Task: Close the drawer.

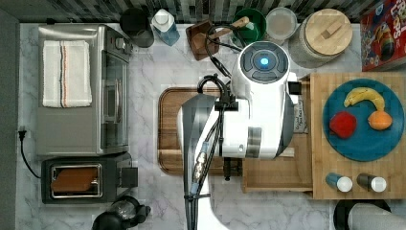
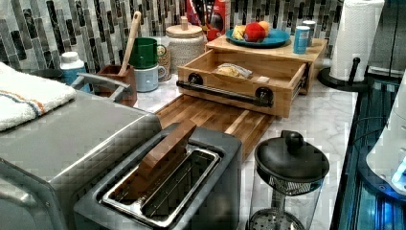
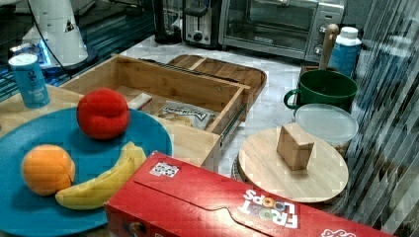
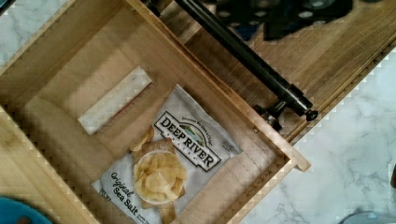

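Marbled white surface point(image 1: 158, 201) under a tiled backsplash, crowded with kitchen gear; toaster oven point(image 1: 81, 91) and toaster point(image 1: 76, 181) at the top view's left, dark tray point(image 1: 168, 129) in the middle, light wood block point(image 1: 325, 163) with a blue plate point(image 1: 364, 143) of fruit at the top view's right.

Drawer point(image 2: 239, 79) pulled well out of the block toward the tray, seen clearly in the left view; black bar handle point(image 2: 222, 92) across its front, just above the tray's edge; side walls raised, runner visible along one side in the right view.

Inside, bag of chips point(image 4: 170, 156) lying flat, label up, beside a small pale flat piece point(image 4: 114, 100); same bag point(image 3: 190, 114) visible in the right view.

White arm point(image 1: 258, 110) hanging over the drawer in the top view, covering most of it; wrist camera looking straight down into the box.

Pincer: cannot tell whether open or closed, nor whether anything is held.
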You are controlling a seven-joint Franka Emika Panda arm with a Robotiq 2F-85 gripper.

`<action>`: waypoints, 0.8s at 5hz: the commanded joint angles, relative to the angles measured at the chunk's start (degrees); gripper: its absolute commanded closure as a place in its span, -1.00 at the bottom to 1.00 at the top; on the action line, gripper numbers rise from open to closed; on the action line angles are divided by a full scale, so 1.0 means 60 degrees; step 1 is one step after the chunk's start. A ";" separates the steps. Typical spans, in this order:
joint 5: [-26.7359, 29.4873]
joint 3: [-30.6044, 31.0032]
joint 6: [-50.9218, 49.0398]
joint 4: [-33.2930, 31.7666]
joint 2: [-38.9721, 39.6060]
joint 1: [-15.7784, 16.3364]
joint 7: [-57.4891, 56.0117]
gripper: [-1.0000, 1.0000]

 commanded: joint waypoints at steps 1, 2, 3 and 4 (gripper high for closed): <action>0.0109 0.0677 -0.0654 0.0360 0.0072 0.0624 -0.1257 -1.00; 0.0552 0.1042 -0.1354 0.0882 0.0522 0.0577 -0.1868 -1.00; 0.0628 0.1220 -0.0887 0.0376 0.0376 0.0752 -0.2580 -1.00; 0.0705 0.1476 -0.0603 -0.0024 0.0324 0.0815 -0.3379 -1.00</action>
